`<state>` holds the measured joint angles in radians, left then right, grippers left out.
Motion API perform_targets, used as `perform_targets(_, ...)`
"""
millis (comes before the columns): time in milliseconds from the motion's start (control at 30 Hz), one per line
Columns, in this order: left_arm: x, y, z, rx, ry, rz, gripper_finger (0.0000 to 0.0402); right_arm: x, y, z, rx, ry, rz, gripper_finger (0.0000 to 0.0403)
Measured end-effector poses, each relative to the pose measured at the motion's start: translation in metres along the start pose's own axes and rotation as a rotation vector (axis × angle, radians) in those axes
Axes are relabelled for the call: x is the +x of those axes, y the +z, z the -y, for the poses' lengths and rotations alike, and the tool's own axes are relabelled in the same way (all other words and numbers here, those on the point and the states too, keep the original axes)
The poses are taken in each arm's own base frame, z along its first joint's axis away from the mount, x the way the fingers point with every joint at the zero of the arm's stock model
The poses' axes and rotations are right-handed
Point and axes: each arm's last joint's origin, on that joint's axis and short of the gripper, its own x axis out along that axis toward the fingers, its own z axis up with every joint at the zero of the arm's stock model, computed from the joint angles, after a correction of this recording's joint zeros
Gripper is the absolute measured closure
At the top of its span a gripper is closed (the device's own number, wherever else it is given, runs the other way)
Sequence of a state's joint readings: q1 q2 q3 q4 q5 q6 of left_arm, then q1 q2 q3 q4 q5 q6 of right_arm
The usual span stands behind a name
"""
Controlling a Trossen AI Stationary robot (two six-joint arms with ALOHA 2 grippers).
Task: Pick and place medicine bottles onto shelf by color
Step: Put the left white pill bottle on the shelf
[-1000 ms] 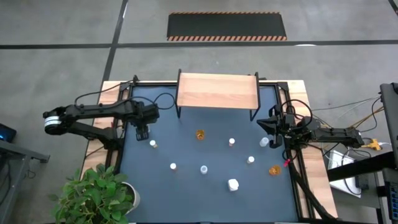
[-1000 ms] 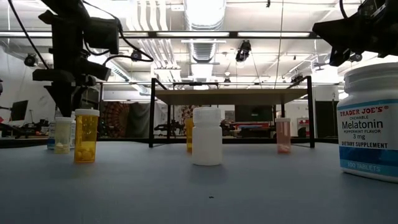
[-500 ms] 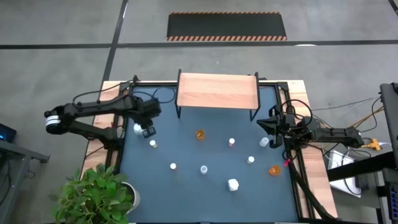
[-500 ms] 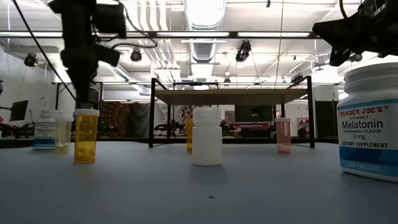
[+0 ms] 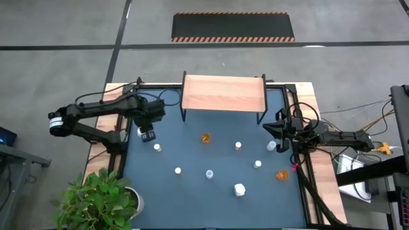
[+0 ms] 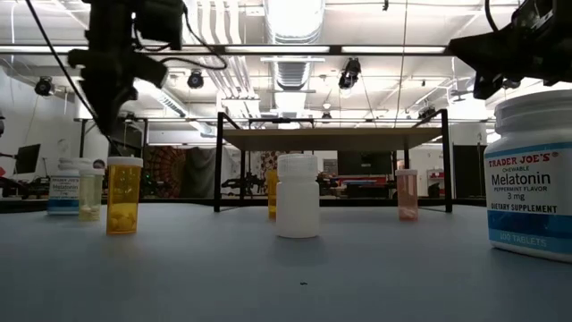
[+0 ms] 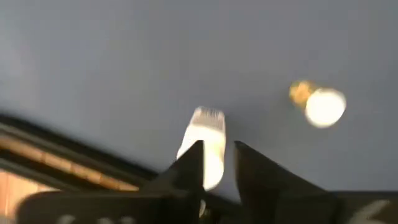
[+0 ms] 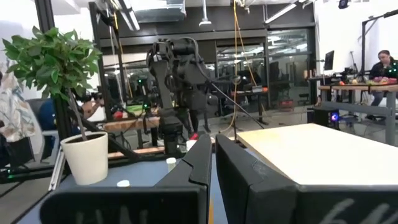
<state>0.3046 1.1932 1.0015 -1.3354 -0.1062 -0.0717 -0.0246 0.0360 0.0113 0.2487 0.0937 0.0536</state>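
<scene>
The left gripper [image 5: 148, 133] is held over the far left corner of the dark blue mat [image 5: 192, 185], its fingers [image 7: 189, 171] slightly apart with a white bottle [image 7: 205, 144] seen in the gap between them; whether the bottle is actually gripped cannot be told. A white-capped amber bottle [image 7: 317, 104] stands just beside it (also visible in the high view [image 5: 157, 148]). Compared with a second ago, the left gripper has been raised a little, and the white bottle is now uncovered at the mat's left edge [image 6: 63, 186]. The right gripper [image 5: 281, 132] waits at the mat's right edge, fingers nearly together and empty. The shelf [image 5: 223, 93] at the far side carries no bottles; the remaining medicine bottles [image 5: 238, 189] are scattered over the mat.
</scene>
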Motion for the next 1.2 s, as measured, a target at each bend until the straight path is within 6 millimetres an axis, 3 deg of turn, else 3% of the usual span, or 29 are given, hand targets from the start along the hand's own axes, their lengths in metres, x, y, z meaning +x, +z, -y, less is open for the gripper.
perform_targets(200, 0.019, -0.015, 0.003, 0.077, 0.002, -0.078, 0.0201, 0.0, -0.001, 0.0, 0.006, 0.0, -0.011, 0.039)
perform_targets(333, 0.032, -0.027, 0.004, 0.145, 0.002, -0.119, 0.0155, 0.0, -0.001, -0.001, 0.01, 0.029, -0.012, 0.039)
perform_targets(1200, 0.051, -0.017, 0.003, 0.128, 0.045, -0.11, 0.0149, 0.0, -0.002, -0.001, 0.026, 0.049, -0.021, 0.039)
